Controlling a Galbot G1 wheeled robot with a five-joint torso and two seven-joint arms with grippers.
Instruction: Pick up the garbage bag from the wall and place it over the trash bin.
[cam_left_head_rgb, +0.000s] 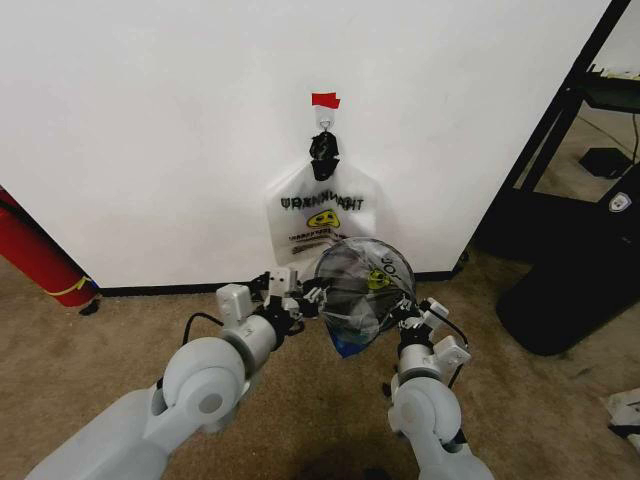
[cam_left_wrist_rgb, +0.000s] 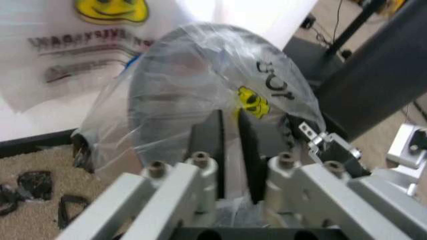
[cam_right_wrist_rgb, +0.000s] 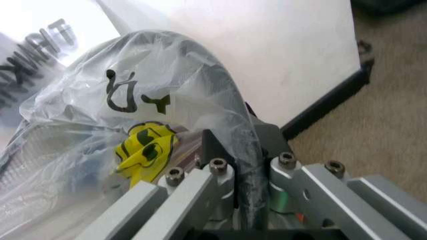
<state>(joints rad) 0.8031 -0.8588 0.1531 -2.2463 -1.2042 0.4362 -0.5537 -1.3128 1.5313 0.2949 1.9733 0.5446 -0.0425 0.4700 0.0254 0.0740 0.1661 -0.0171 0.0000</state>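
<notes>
The garbage bag (cam_left_head_rgb: 375, 268), thin clear plastic with a yellow smiley and a blue tape patch (cam_left_head_rgb: 345, 346), is stretched over the round black trash bin (cam_left_head_rgb: 350, 300) held up in front of the white wall (cam_left_head_rgb: 150, 120). My left gripper (cam_left_head_rgb: 314, 296) is at the bin's left side, closing on the plastic (cam_left_wrist_rgb: 200, 90) between its fingers (cam_left_wrist_rgb: 213, 145). On the bin's right side, my right gripper (cam_left_head_rgb: 405, 312) is shut on the bag (cam_right_wrist_rgb: 133, 100) where it wraps the dark rim (cam_right_wrist_rgb: 248, 175).
A similar smiley bag (cam_left_head_rgb: 320, 210) hangs on the wall from a hook (cam_left_head_rgb: 325, 118) under red tape (cam_left_head_rgb: 325, 100). A red cylinder (cam_left_head_rgb: 35, 255) leans at the left, and a black stand (cam_left_head_rgb: 570, 285) is at the right. Small black scraps (cam_left_wrist_rgb: 33, 186) lie on the carpet.
</notes>
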